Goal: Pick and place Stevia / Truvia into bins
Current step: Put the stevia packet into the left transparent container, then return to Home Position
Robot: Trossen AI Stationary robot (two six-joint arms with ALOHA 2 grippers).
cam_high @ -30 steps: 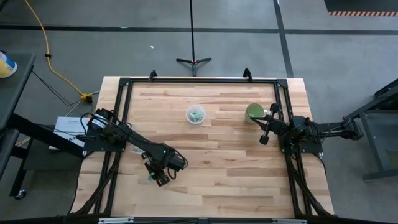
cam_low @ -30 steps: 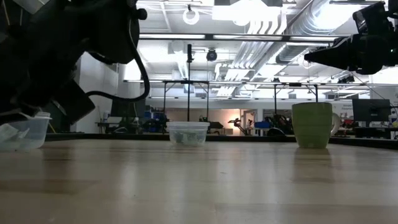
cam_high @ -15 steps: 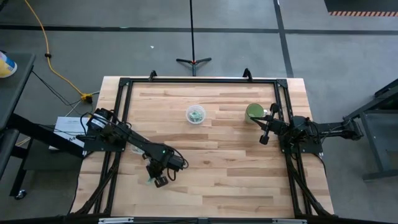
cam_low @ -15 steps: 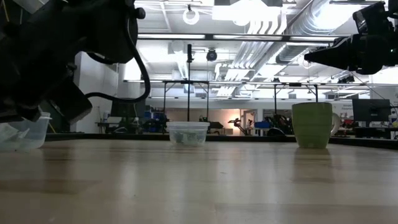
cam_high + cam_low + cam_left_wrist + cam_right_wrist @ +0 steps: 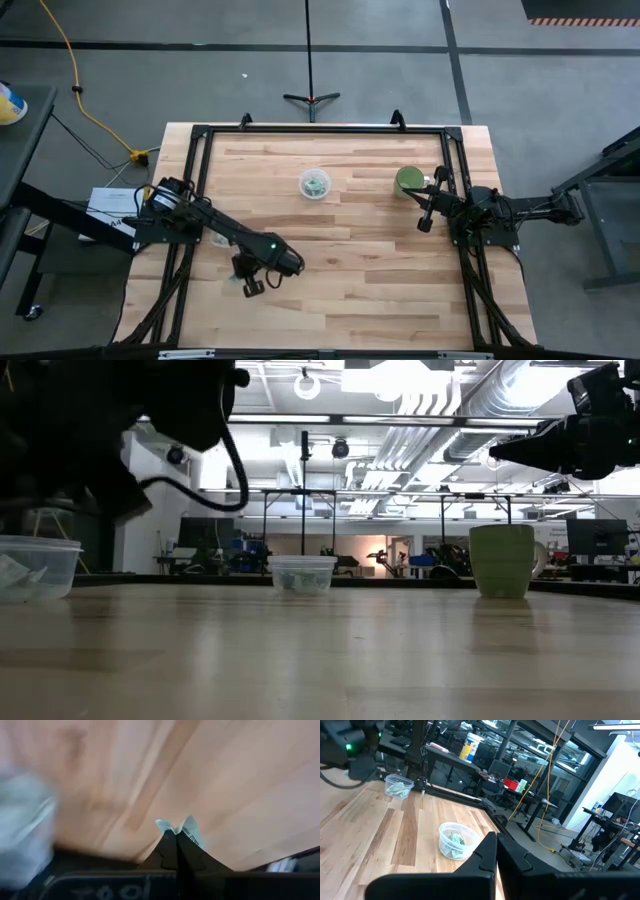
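Observation:
A green-and-white Stevia sachet (image 5: 186,827) sticks out past the tips of my left gripper (image 5: 176,834), which is shut on it above the table's near left part (image 5: 252,286). Beside it stands a clear bin (image 5: 36,567) holding more sachets, also seen from the right wrist (image 5: 398,786). A second clear bin (image 5: 315,184) with sachets stands on the table at the far middle. My right gripper (image 5: 424,224) hangs shut and empty over the right side, near a green cup (image 5: 408,180). My left gripper pinches the sachet between its two fingers, so that only the sachet's free edge (image 5: 189,826) shows beyond the tips. The fingers point down at the table. The sachet is lifted clear of the wood and of the bin.
The solid green cup (image 5: 503,560) stands at the far right, close to my right arm. A black frame (image 5: 320,130) runs around the tabletop. Bare wood lies between the two bins and across the near middle (image 5: 360,280).
My left gripper has shut on a sachet on the table beside the near left bin and then risen with it, drifting slightly toward the table's left edge. The bin now stands uncovered in the low view.

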